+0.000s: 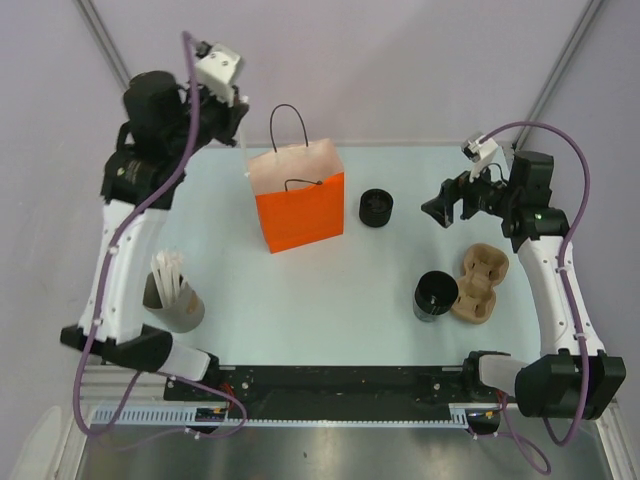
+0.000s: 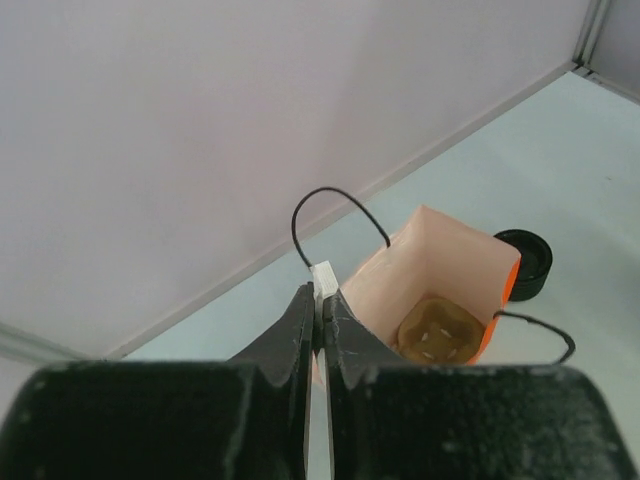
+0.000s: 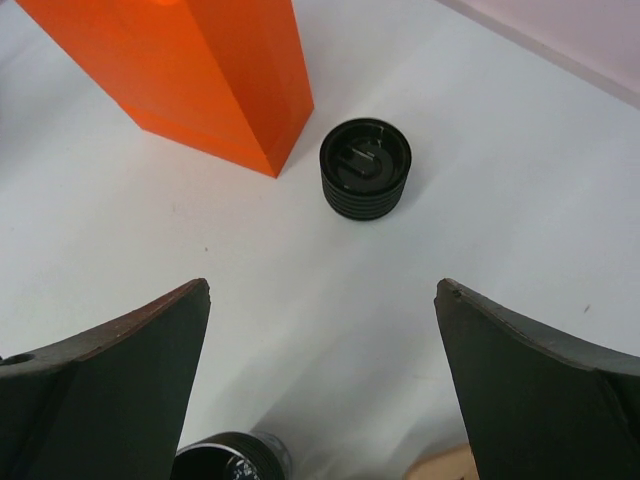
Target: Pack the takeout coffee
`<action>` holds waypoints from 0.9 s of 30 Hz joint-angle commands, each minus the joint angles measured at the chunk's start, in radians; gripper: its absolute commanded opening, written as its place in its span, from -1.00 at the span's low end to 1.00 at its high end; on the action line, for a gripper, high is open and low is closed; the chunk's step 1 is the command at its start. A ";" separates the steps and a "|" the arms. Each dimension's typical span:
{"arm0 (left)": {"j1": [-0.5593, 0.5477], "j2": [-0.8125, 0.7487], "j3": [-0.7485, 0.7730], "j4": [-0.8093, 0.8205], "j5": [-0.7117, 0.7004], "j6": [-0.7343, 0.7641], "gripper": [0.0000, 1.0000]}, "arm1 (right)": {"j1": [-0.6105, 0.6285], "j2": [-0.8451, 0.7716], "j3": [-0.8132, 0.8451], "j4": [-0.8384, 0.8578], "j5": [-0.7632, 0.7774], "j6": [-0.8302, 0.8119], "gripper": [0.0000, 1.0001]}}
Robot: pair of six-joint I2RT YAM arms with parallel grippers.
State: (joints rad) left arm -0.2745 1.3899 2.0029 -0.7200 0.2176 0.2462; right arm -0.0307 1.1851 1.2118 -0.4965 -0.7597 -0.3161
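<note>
The takeout coffee (image 1: pixel 376 207), a small black cup with a ridged lid, stands on the table to the right of the orange paper bag (image 1: pixel 300 205). It also shows in the right wrist view (image 3: pixel 366 168) and the left wrist view (image 2: pixel 525 262). My right gripper (image 1: pixel 436 210) is open and empty, just right of the coffee and above the table (image 3: pixel 322 290). My left gripper (image 1: pixel 240 118) is raised over the bag's back left corner and is shut on a white straw (image 2: pixel 325 278). The bag (image 2: pixel 440 270) is open, with a brown cardboard piece (image 2: pixel 437 333) at its bottom.
A wider open black cup (image 1: pixel 435 295) stands at the front right, next to a brown cardboard cup carrier (image 1: pixel 480 283). A grey cup of white straws (image 1: pixel 172 295) stands at the front left. The bag's back wire handle sticks up; the front one is bent over.
</note>
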 commanded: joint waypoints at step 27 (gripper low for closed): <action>-0.408 0.454 0.185 0.189 -0.357 0.291 -0.91 | -0.051 0.042 -0.028 -0.097 -0.036 -0.064 0.99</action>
State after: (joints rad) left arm -0.6678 1.8469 2.2181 -0.6044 -0.1024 0.5072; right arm -0.0765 1.2308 1.1854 -0.6083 -0.7677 -0.3683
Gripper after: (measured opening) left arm 0.057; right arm 0.994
